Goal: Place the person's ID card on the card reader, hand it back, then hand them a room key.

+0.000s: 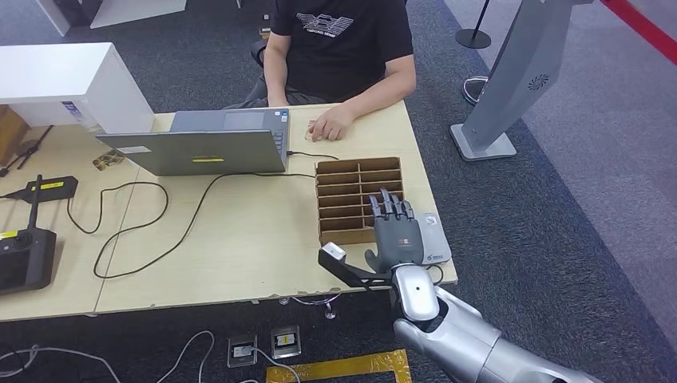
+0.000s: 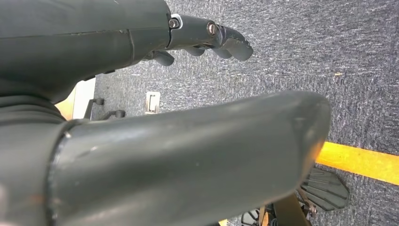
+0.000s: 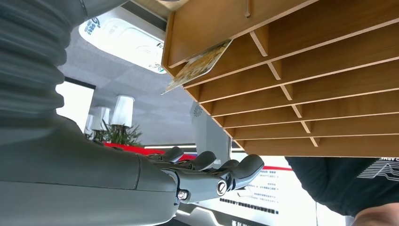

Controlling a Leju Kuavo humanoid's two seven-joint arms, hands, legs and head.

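Note:
My right hand [image 1: 397,231] hovers flat, fingers apart and empty, over the near right corner of the wooden slotted box [image 1: 351,199]. It partly covers the pale card reader [image 1: 436,243] beside the box. In the right wrist view a patterned card [image 3: 198,65] sticks out of one slot of the box [image 3: 301,84]. The reader [image 3: 123,39] lies just beyond, and my fingers [image 3: 235,170] are stretched out, touching neither. The person's hand [image 1: 331,124] rests on the table's far edge; I cannot tell whether it holds a card. My left hand [image 2: 155,122] hangs over the carpet, holding nothing.
A grey laptop [image 1: 199,148] stands open left of the box, with a black cable [image 1: 184,231] looping across the table [image 1: 239,263]. Black devices [image 1: 24,255] and a white box [image 1: 72,80] sit at the left. A grey stand [image 1: 511,80] rises beyond the table's right edge.

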